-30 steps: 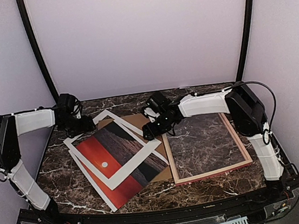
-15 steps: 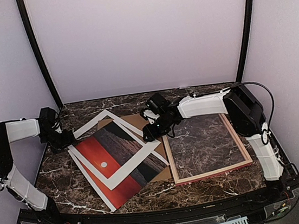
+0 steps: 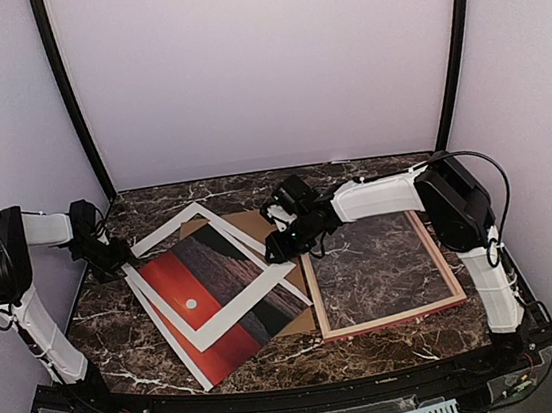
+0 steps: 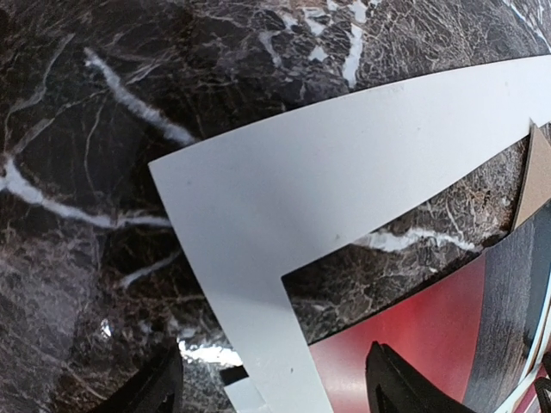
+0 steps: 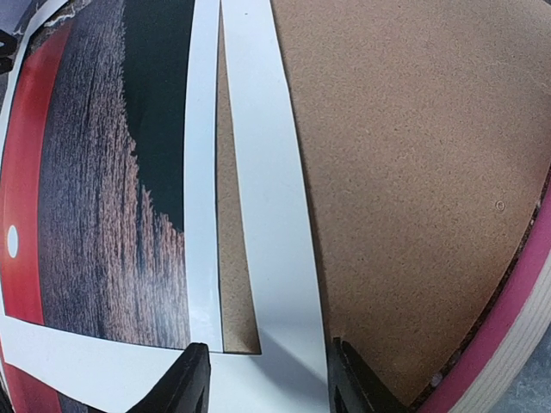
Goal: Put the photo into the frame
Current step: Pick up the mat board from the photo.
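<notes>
**Photo lies beside the frame, both grippers released**

The photo [image 3: 205, 286] sits tilted on the marble table [image 3: 121, 336], left of centre, red sunset face up. It lies under a white mat [image 3: 163, 232] and across a brown board [image 3: 258, 227]. The frame [image 3: 453, 275] lies flat to the right, with marble showing through its pane. Its left rail is just beside the board.

The left gripper [image 3: 111, 255] is at the mat's far left corner. In the wrist view its fingers [image 4: 151, 391] are spread wide, with the mat [image 4: 284, 198] between them and nothing clamped.

The right gripper [image 3: 279, 246] hangs over the board at the frame's top left corner. Its fingers [image 5: 185, 383] are also parted, either side of a mat strip [image 5: 267, 215]. The photo [image 5: 103, 198] is on one side and the board [image 5: 405, 172] on the other, and the pink rail [image 5: 508, 318] is at the edge. I cannot tell whether it touches anything.
</notes>
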Tool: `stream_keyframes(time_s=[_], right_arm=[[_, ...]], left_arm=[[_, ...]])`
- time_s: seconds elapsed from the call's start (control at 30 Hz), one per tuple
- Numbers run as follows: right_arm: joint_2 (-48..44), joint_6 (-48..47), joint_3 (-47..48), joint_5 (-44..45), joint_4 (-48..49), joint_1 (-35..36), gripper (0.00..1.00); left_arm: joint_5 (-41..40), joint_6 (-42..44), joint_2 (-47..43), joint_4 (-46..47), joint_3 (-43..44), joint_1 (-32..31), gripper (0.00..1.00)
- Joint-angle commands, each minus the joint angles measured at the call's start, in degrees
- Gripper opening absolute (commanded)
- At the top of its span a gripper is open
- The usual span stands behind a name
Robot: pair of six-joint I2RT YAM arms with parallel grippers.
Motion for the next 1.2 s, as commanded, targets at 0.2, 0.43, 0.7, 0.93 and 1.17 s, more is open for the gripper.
stream_keyframes(time_s=[0.2,0.43,0.7,0.93,1.17], right_arm=[[0.38,2.33,-3.76,-3.53,-0.76,1.41,0.45],[0.56,3.37,-4.48,-3.63,0.03,1.51,0.43],[0.74,3.78,-4.70,-3.60,-0.16,1.61,0.42],[0.37,5.24,-5.76,-5.41,1.21,1.69,0.41],[-1.46,8.07,-8.22,-9.32,4.86,1.71,0.40]], left_arm=[[6.86,-0.96,4.32,2.39,3.92,1.12,0.69],[13.81,-2.82,2.32,7.33,1.16,1.15,0.64],[22.51,-6.09,1.00,14.52,-1.93,1.16,0.64],[25.29,-7.89,0.88,17.29,-3.91,1.15,0.63],[23.91,-8.95,-1.05,16.01,-6.54,0.33,0.60]])
